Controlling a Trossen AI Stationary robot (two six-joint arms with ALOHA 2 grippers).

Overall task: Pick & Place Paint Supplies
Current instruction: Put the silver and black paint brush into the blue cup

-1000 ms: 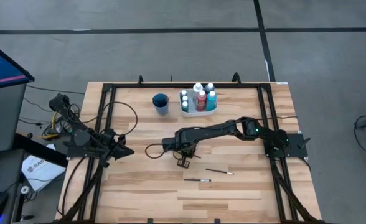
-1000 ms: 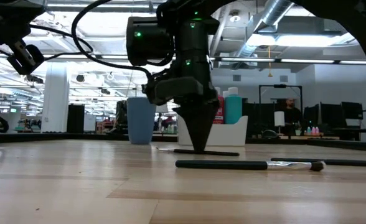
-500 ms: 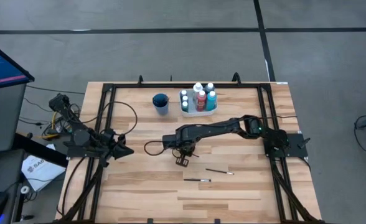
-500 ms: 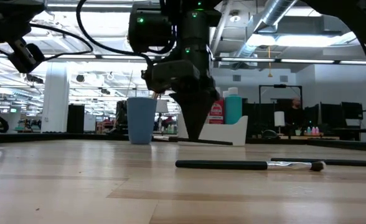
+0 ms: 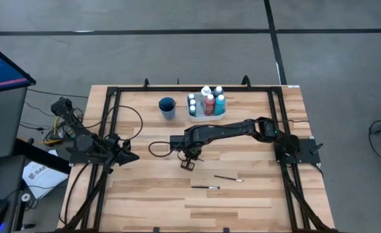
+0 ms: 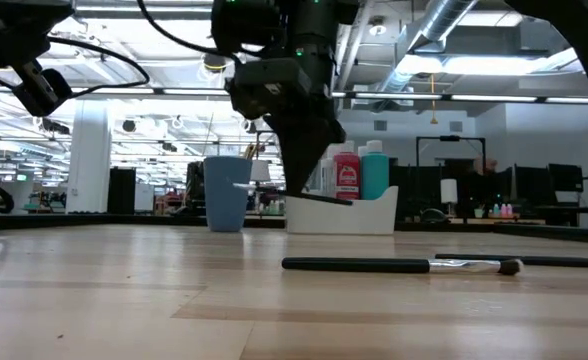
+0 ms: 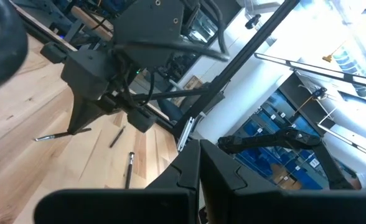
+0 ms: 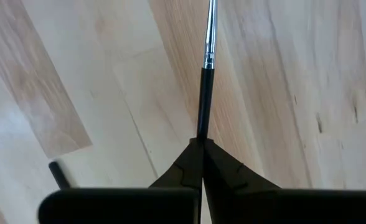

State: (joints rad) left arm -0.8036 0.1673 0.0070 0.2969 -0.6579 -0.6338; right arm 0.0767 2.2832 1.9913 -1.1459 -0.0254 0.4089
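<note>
My right gripper [image 6: 296,192] hangs above the middle of the table, shut on a thin dark-handled paintbrush [image 8: 203,93], also seen in the left wrist view [image 7: 61,134]. Two more paintbrushes [image 5: 205,187] [image 5: 229,178] lie flat on the wood nearer the front edge. White-capped paint bottles [image 5: 208,102] stand in the white tray [image 5: 197,116] at the far edge, next to the blue cup [image 5: 167,107]. My left gripper [image 5: 133,157] waits shut at the table's left side, holding nothing. My right gripper pinches the paintbrush's dark handle [image 8: 202,134] between its two fingertips, about midway along the brush. The fingers come from above, pointing down, and lie across the brush. The brush is lifted clear of the table, nearly level, sticking out on both sides [image 6: 329,200].
A black frame [image 5: 113,97] runs around the tabletop. A dark cable loop [image 5: 157,150] lies left of the right gripper. The two loose brushes [image 6: 399,265] [image 6: 564,262] lie a little in front of the table's middle; the wood to the front left is bare.
My right gripper has risen straight up, a little toward the far edge, still shut. The paintbrush, which lay on the table under the fingertips, is now lifted clear and hangs nearly level at about the height of the tray's rim.
</note>
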